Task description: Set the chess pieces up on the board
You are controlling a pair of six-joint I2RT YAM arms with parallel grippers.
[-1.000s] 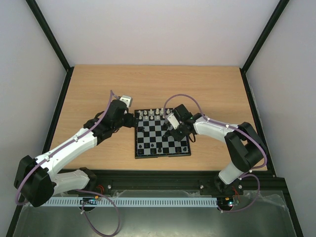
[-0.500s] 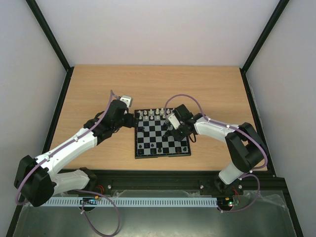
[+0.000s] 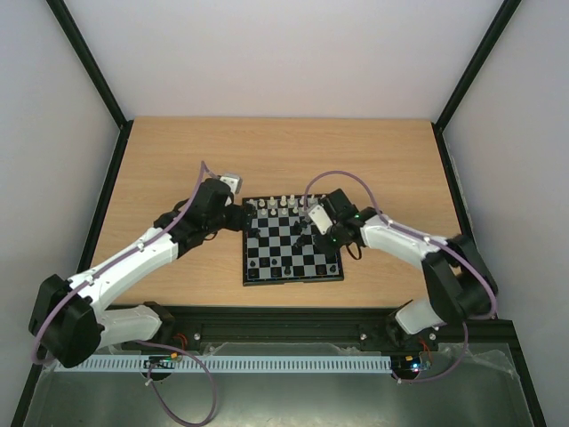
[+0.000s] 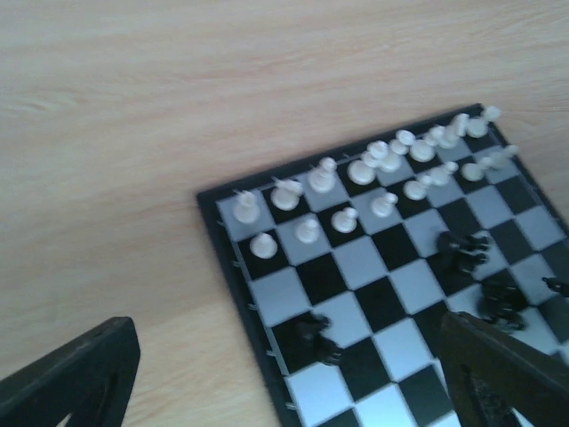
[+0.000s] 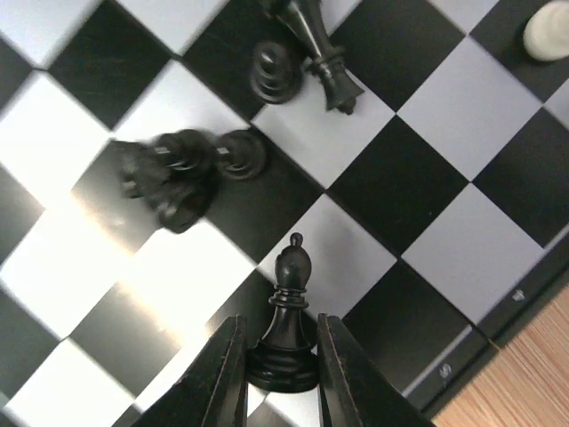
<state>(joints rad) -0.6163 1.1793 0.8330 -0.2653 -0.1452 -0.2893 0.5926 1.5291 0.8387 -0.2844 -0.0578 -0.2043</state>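
Observation:
The board (image 3: 252,276) lies at the table's middle. White chess pieces (image 3: 276,206) stand in rows along its far edge and also show in the left wrist view (image 4: 373,169). Black chess pieces lie scattered mid-board (image 5: 169,173), and one lies near the board's left edge (image 4: 317,338). My right gripper (image 3: 314,234) is over the board's right half, shut on a tipped black bishop (image 5: 286,307) by its base and holding it above the squares. My left gripper (image 3: 238,216) is open and empty at the board's far left corner, and its fingers (image 4: 80,374) straddle the edge.
The wooden table (image 3: 178,160) runs out on all sides of the board. Black frame posts (image 3: 116,133) stand at the back corners. Two more black pieces (image 3: 256,265) are on the board's near left squares. A white piece (image 5: 544,31) shows at the top right of the right wrist view.
The right arm's elbow has swung right and lower, with the gripper still holding the bishop over the board's right half. The left gripper has edged slightly toward the board.

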